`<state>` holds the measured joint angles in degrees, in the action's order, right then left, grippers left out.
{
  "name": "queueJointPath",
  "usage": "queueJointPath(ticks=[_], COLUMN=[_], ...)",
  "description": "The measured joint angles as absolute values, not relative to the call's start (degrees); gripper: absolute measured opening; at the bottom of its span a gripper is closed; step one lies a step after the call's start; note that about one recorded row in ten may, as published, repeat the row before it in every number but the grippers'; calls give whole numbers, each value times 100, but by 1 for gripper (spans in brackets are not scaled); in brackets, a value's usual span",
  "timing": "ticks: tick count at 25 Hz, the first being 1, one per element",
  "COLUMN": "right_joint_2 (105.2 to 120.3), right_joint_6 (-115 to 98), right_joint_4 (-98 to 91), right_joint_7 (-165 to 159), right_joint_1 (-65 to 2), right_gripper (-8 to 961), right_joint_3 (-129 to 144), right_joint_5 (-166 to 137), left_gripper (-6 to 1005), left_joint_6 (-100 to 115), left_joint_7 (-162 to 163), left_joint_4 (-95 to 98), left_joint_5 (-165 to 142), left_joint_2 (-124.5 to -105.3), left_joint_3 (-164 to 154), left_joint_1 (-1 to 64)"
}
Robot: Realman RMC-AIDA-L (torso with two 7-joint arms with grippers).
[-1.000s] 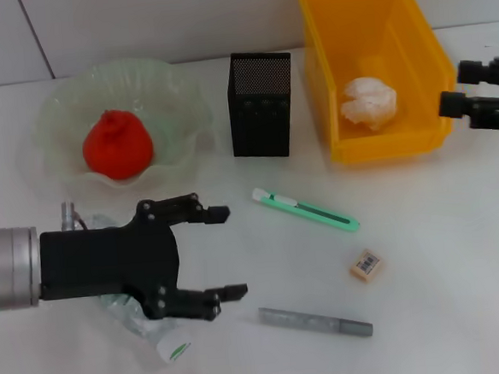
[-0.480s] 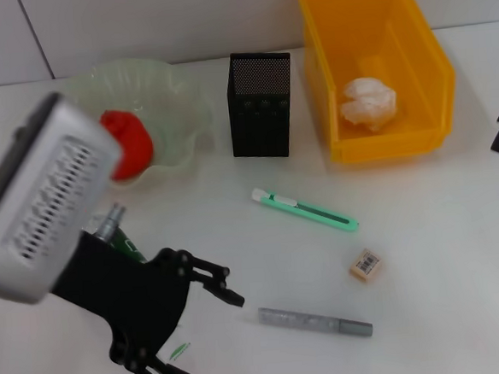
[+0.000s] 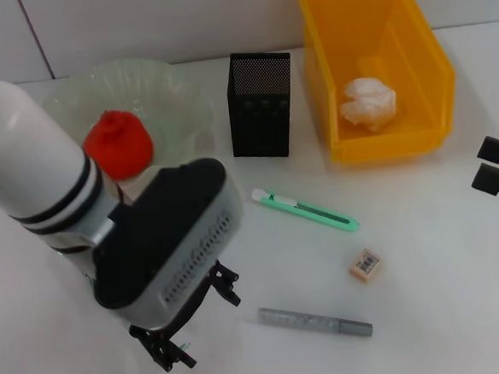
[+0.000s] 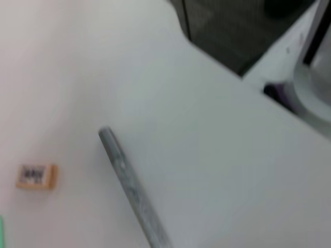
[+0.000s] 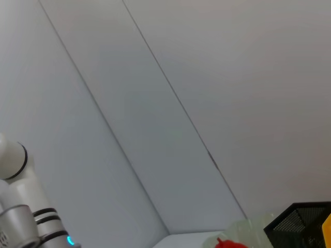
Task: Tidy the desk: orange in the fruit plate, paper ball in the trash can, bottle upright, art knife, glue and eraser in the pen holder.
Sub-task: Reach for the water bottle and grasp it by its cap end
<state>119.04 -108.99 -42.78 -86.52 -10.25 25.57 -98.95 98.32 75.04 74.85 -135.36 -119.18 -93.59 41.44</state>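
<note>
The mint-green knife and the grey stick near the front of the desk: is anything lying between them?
In the head view, the mint-green and white utility knife and thin grey glue stick have the small beige eraser between their right ends.

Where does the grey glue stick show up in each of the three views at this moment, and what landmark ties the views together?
Head view: the glue lies flat on the desk near the front edge, just ahead of the left gripper.
Left wrist view: the glue runs diagonally across the white top.
Right wrist view: not in it.
Shared landmark: the eraser, beside the glue in the head view, also shows in the left wrist view.
</note>
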Motion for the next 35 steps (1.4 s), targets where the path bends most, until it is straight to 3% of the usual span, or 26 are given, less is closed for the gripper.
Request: queueJointPath(ticks=[18,35], right_joint_2=[11889,11883], right_joint_6=[-10850,-10846], right_joint_4=[-4183,-4184], right_joint_7=[-8673,-8689], right_joint_1=[-1223,-1216], right_gripper=[835,837], right_joint_3=[2552,2557], right_joint_5=[-10010,-10029], left_gripper=[745,753], left_joint_6=[9646,9493], left_joint_7=[8204,8321], left_joint_4=[7460,7347], left_joint_5=[-14374,-14697], left_joint_2=[-11918,-11918], left_joint_3=[-10507,-10807], left_joint_1=[4359,4454])
